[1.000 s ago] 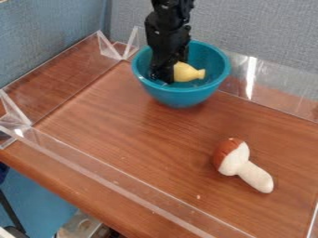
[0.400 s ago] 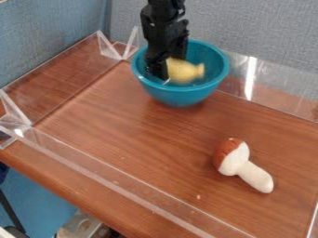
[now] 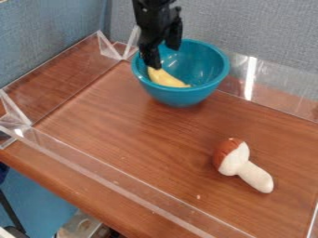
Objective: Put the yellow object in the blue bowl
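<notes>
The yellow object (image 3: 166,78) lies inside the blue bowl (image 3: 207,67), on its floor toward the left wall, free of any grip. The blue bowl stands at the back middle of the wooden table. My black gripper (image 3: 156,48) hangs over the bowl's left rim, just above the yellow object, with its fingers parted and nothing between them. The arm partly hides the bowl's back-left rim.
A mushroom toy (image 3: 241,164) with a red-brown cap and cream stem lies at the front right. Low clear acrylic walls (image 3: 50,88) ring the wooden table (image 3: 125,139). A blue backdrop stands behind.
The gripper let go of the yellow object, which dropped onto the bowl's floor. The gripper then rose and shifted slightly left.
</notes>
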You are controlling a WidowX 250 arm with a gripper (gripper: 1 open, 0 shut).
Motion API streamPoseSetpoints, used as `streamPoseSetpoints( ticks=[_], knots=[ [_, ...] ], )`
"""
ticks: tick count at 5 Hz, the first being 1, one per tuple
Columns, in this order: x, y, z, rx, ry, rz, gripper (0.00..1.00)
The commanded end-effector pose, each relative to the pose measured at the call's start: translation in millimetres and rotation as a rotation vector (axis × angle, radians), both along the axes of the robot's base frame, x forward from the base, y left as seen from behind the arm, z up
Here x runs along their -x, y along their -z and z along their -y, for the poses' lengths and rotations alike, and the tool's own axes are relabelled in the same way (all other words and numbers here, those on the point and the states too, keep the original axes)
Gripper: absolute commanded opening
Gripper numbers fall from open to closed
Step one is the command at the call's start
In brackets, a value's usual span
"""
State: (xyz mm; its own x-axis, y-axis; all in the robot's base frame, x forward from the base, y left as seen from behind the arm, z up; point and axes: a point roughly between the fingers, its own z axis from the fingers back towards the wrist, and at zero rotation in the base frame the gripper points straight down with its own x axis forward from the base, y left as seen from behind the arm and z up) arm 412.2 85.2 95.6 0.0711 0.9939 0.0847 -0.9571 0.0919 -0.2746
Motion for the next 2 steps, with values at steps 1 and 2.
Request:
streamPoseSetpoints(
  ticks=[1,2],
  knots=[
    [0.8,-68.7,-9,-0.004,-0.065,0.119,1.0],
    [11.9,-80.0,-5,0.008,-0.029,0.128,1.0]
  ],
)
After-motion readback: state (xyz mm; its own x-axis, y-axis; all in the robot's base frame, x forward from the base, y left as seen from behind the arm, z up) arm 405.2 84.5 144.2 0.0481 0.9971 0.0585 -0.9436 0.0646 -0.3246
